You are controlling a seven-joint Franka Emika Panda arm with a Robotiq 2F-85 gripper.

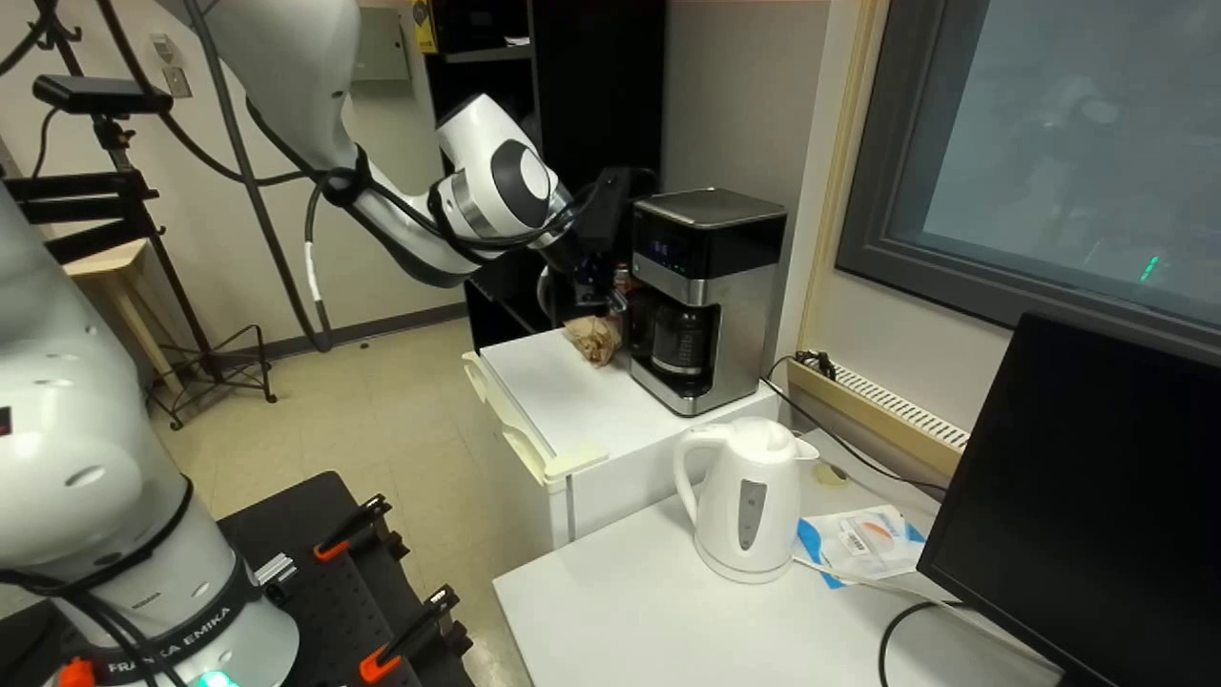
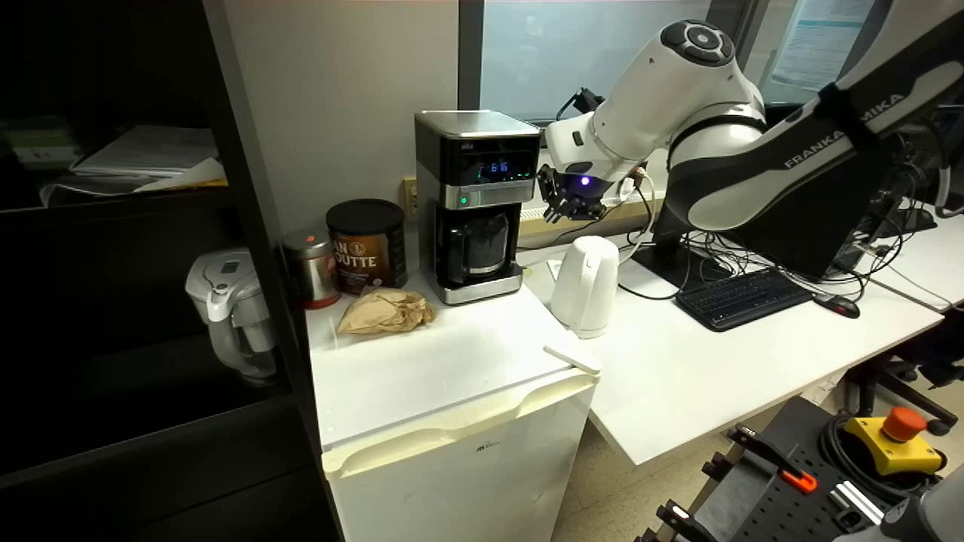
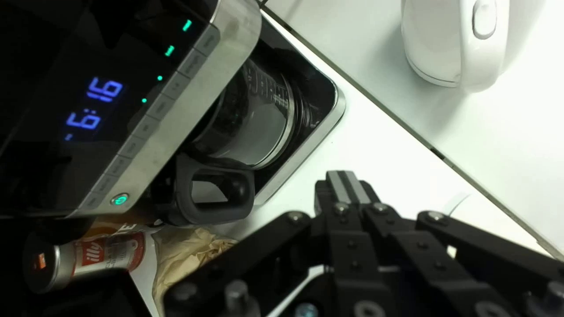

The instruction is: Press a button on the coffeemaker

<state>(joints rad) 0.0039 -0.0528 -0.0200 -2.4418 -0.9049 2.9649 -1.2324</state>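
Your coffeemaker (image 2: 482, 195) is on top of the fridge (image 2: 444, 376), clock (image 3: 94, 103) reading 6:16 in blue, power button (image 3: 120, 199) lit green. The carafe (image 3: 266, 125) sits inside it, handle poking out. Your end effector (image 3: 347, 186) hangs near the coffeemaker but apart from it, fingertips (image 3: 337, 187) together, showing against the fridge top in your wrist view. Just beside the coffeemaker you've got a crumpled bag (image 2: 385, 311) and a tub (image 2: 367, 252), with an illy tin (image 3: 105, 252) next to the tub. Your kettle (image 2: 584, 290) is over on the bench (image 2: 670, 384), and further along you've got a keyboard (image 2: 742, 299) and a mouse (image 2: 836, 305).
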